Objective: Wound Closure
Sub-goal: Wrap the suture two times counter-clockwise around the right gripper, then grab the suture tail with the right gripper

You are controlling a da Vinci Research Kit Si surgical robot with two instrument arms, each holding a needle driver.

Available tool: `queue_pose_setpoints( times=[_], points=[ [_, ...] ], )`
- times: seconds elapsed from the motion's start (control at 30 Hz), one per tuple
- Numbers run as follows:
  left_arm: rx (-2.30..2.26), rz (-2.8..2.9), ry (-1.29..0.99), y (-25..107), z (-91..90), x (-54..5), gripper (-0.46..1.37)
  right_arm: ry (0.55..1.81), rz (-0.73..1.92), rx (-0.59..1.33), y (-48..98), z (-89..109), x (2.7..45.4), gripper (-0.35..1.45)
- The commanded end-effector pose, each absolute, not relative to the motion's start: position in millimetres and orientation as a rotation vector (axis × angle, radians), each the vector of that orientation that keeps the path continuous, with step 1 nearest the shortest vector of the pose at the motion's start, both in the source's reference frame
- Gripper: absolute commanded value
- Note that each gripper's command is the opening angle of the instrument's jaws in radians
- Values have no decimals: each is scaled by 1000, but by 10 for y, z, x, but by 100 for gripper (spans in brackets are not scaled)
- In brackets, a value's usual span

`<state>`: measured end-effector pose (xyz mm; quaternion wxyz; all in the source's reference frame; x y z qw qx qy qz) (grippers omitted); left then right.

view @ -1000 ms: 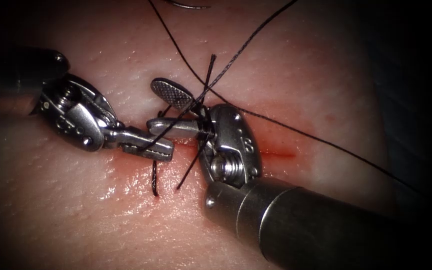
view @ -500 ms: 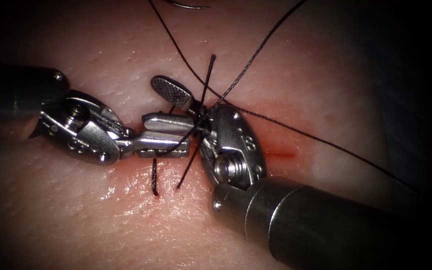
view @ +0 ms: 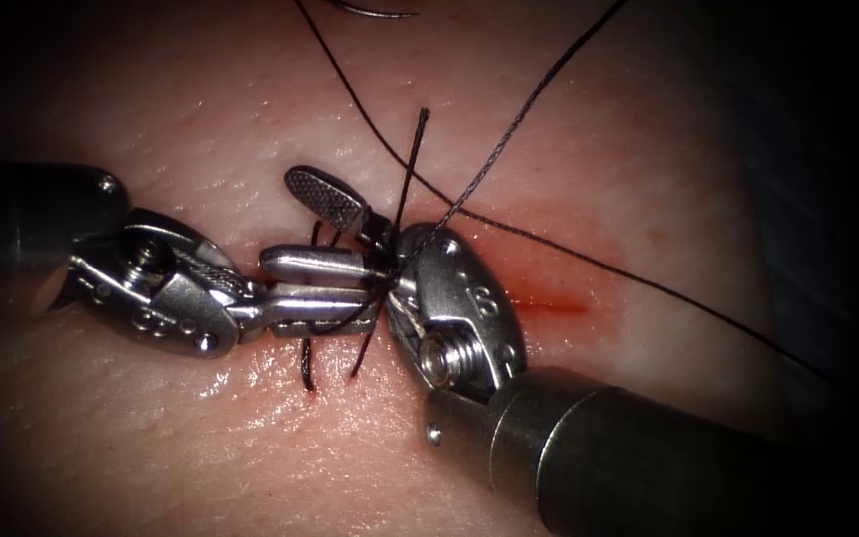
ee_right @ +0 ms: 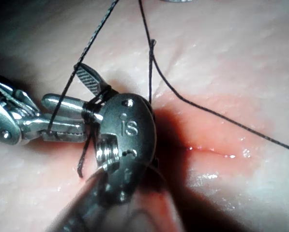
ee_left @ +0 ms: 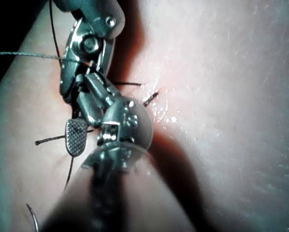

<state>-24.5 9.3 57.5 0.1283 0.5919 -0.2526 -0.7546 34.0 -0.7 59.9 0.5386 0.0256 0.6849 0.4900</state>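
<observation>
The work in hand seems to be the handling of thread at a stitch, with both tools crowded over the cut. To do it well, I think the held strand should be under gentle, even tension, and the open jaws should not catch the wrong strand among the short ends beside them.

The left tool (view: 325,303) is clamping its jaws on the thread (view: 509,129), which is rising from its tip up and away to the right. Just above it, almost touching, the right tool (view: 295,224) is holding its jaws wide apart and is gripping nothing; one jaw is lying along the left tool, the other is pointing up. The thread is crossing the base of these jaws.

Around the two tips, cut ends of thread (view: 307,363) are standing out of the tissue (view: 201,438). To the right of the tools the cut (view: 549,306) is showing red fluid (view: 509,219). Well above the tools, the needle (view: 375,13) is lying on the tissue, free of both tools; I cannot tell whether its point is in the tissue.
</observation>
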Motion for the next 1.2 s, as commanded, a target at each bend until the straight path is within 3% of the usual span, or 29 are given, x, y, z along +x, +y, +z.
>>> queue_pose_setpoints(
  times=[0.03,0.5,1.2],
  points=[
    [1700,-2186,-691,92,580,-249,-35,1593,1179,49,-7,599,338,96],
    [1732,-2172,-635,118,620,-246,-35,1398,1258,-110,-19,588,313,94],
    [1761,-2166,-612,147,623,-263,-35,1277,1393,-235,-28,591,274,100]
  ],
)
